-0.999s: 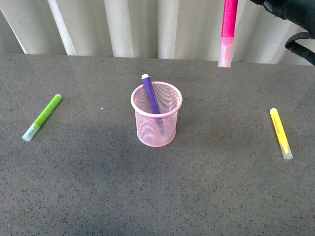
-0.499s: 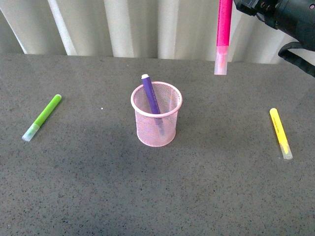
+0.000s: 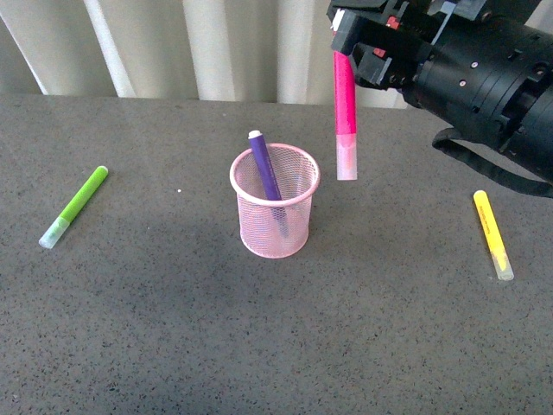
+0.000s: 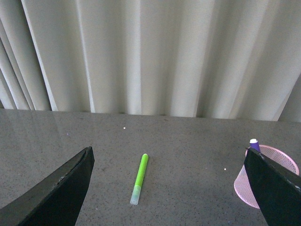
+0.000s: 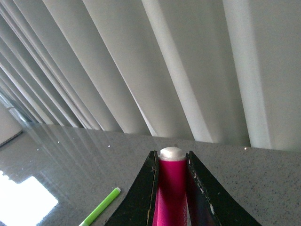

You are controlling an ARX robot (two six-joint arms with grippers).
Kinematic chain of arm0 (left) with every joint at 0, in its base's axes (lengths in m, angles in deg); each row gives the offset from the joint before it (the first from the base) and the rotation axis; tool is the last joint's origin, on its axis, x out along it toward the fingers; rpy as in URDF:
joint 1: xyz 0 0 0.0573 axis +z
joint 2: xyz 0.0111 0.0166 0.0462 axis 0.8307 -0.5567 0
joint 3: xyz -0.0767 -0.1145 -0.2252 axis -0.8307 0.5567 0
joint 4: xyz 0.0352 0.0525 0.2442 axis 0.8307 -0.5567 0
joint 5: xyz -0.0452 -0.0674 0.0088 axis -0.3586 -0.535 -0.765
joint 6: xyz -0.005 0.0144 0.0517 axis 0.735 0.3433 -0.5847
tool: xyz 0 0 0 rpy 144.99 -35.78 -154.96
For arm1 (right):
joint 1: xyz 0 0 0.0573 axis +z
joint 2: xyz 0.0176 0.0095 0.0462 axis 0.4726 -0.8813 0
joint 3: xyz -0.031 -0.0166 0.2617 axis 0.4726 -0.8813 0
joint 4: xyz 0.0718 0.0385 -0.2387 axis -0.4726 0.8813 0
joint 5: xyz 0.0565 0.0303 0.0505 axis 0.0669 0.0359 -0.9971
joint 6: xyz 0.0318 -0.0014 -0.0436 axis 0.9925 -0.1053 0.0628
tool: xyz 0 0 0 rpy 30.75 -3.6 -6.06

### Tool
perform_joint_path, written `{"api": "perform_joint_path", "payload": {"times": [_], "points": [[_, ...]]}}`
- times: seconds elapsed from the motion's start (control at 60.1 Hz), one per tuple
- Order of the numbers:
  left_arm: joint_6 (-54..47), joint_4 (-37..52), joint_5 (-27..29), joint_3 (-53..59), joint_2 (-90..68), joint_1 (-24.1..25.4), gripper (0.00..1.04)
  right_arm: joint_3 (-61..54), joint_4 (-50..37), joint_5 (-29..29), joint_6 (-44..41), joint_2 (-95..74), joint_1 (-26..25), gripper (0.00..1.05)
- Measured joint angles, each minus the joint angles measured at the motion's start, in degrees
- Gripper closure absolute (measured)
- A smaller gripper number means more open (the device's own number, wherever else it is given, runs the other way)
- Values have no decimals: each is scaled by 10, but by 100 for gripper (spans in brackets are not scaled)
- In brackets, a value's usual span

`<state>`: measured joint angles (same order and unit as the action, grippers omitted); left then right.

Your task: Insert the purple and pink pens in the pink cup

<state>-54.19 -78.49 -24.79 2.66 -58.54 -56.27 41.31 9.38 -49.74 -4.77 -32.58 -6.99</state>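
Closest in, left jaws spread wide and holding nothing, with the green marker (image 4: 139, 179) lying flat on the desk (image 3: 173, 346) beyond the gap. Farther in, at centre, the pink cup (image 3: 275, 226), upright, with the purple pen (image 3: 264, 169) already inside, leaning, top end poking past the rim toward 11 o'clock. Half done, judging by that. Well apart from the cup at 9 o'clock, that green marker; at 3 o'clock, a yellow marker (image 3: 492, 234), also flat, neither part of the job. Above the desk toward 2 o'clock of the cup, the pink pen (image 3: 346, 117), hanging near-vertical, clear cap down, lower end beside the rim in the front view but outside it and not touching. Clenched on its upper part by the right jaws, pressed against both sides in the right wrist view. Farthest back, pale curtain (image 3: 233, 52). Step in hand: carrying the pink pen to the cup. Next, by the look of it: shift toward 9 o'clock to bring the cap over the open part of the mouth, clear of the purple pen, then lower and release. Worth watching for a clip on the rim and a tipped cup.
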Motion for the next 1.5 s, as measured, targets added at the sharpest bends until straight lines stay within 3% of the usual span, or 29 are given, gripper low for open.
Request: {"api": "perform_joint_path", "payload": {"times": [0.116, 0.233, 0.416, 0.716, 0.999, 1.498], "points": [[0, 0, 0, 0, 0, 0, 7, 34, 0, 6, -7, -35, 24, 93], [0, 0, -2, 0, 1, 0, 7, 203, 19, 19, -28, -142, 82, 93], [0, 0, 2, 0, 0, 0, 7, 255, 38, 24, -30, -156, 103, 93], [0, 0, 0, 0, 0, 0, 7, 249, 29, 23, -27, -154, 79, 93], [0, 0, 0, 0, 0, 0, 7, 209, 6, 1, -19, -135, 21, 93], [0, 0, 0, 0, 0, 0, 7, 201, 1, -5, -20, -137, 21, 91]]}}
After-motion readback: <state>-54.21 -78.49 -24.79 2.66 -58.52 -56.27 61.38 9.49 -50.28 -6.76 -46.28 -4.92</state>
